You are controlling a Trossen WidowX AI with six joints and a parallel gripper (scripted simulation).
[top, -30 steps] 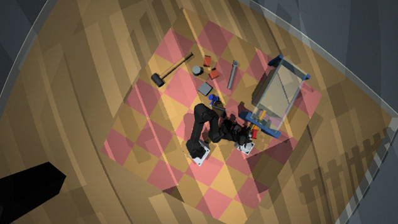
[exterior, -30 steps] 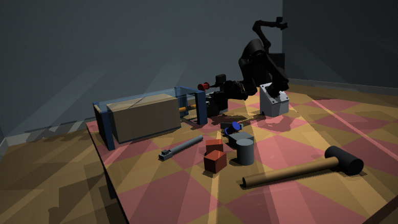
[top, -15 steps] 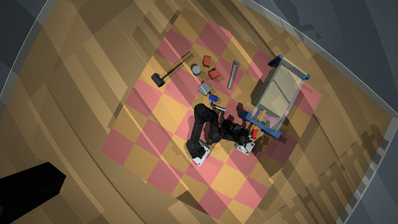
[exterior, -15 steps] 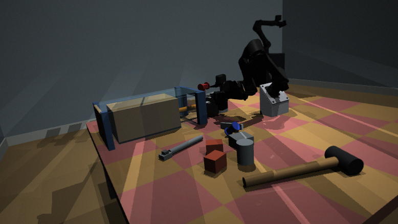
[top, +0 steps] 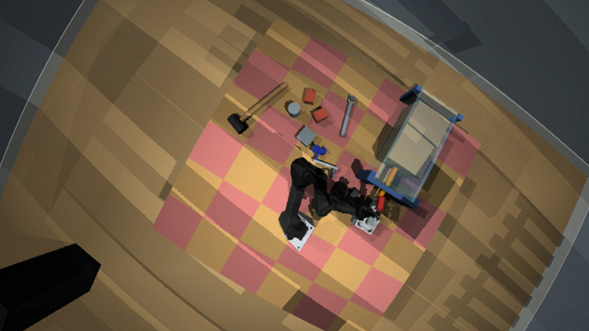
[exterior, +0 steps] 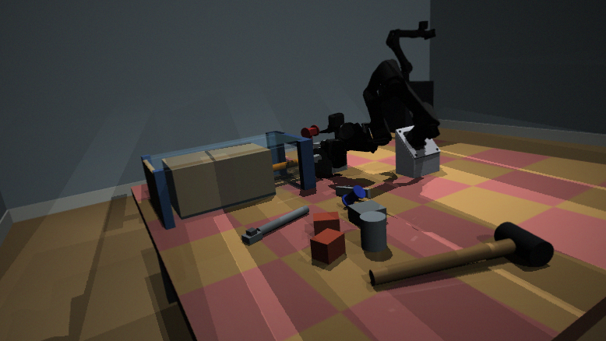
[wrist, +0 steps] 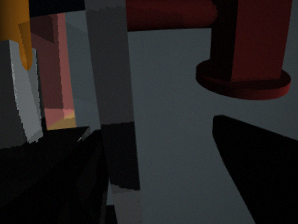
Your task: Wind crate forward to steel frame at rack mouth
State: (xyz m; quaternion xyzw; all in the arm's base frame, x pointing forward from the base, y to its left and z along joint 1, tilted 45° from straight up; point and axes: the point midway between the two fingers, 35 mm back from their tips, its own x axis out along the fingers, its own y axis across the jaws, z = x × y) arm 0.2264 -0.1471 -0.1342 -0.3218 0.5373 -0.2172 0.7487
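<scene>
The tan crate [top: 418,137] [exterior: 237,181] sits flat in the clear-panelled cubby, its front short of the blue frame [exterior: 306,165] [top: 388,189] at the mouth. An orange strap [top: 390,176] [exterior: 281,165] spans that gap. The winch [top: 366,226] stands outside the mouth, mostly hidden by the arm. A handle with a red knob [top: 380,202] [exterior: 309,131] [wrist: 255,45] stands at the winch; its key end is hidden. My gripper [wrist: 160,132] is partly open low at the winch; a grey upright bar [wrist: 112,75] shows between the fingers, nearer the left one, with no grip visible.
A blue-knobbed crank [top: 319,150] [exterior: 355,194], a grey block [top: 306,135], a grey cylinder [top: 294,108] [exterior: 373,233], two red blocks [top: 309,95] [top: 320,113], a grey wrench-like tool [top: 346,116] [exterior: 282,222] and a mallet [top: 261,102] [exterior: 445,260] lie on the bench.
</scene>
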